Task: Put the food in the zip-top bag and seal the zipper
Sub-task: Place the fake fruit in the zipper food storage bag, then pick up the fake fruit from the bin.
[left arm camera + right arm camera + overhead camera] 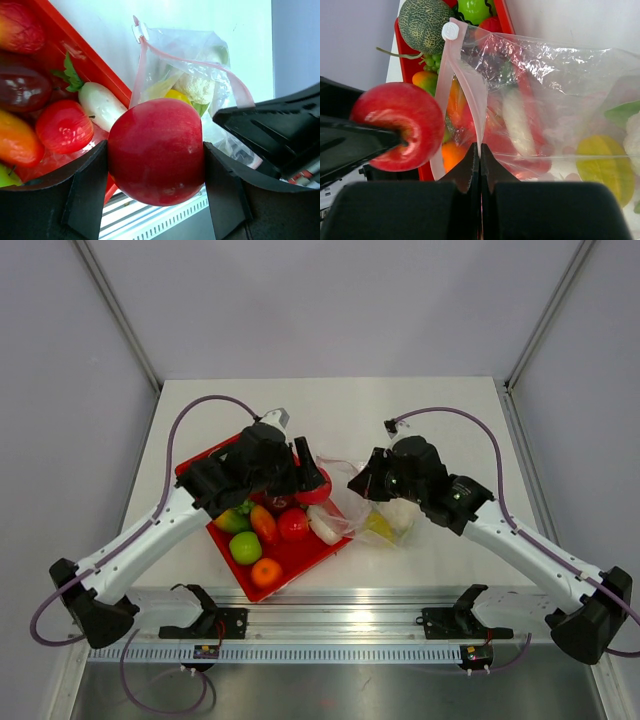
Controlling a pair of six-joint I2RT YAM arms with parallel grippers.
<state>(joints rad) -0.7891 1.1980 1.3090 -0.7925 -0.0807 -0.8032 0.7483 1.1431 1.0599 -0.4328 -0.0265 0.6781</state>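
**Apple Held at the Bag's Open Mouth**

The left gripper (155, 170), jaws spread wide, clamps a red apple (155, 145) just in front of the zip-top bag (555, 90). The bag lies on the table (400, 410) beside the red tray (95, 70). Its mouth gapes toward the tray. The zipper (140, 65) runs away from the right gripper (480, 152), which is pinched tight on one lip. Crinkled plastic blurs the food (600, 165) inside.

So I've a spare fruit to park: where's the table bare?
Bare: the far table strip beyond red tray and zip-top bag; also near-right, between bag and right arm. Crowded: the tray, and the gap where left gripper and right gripper meet.
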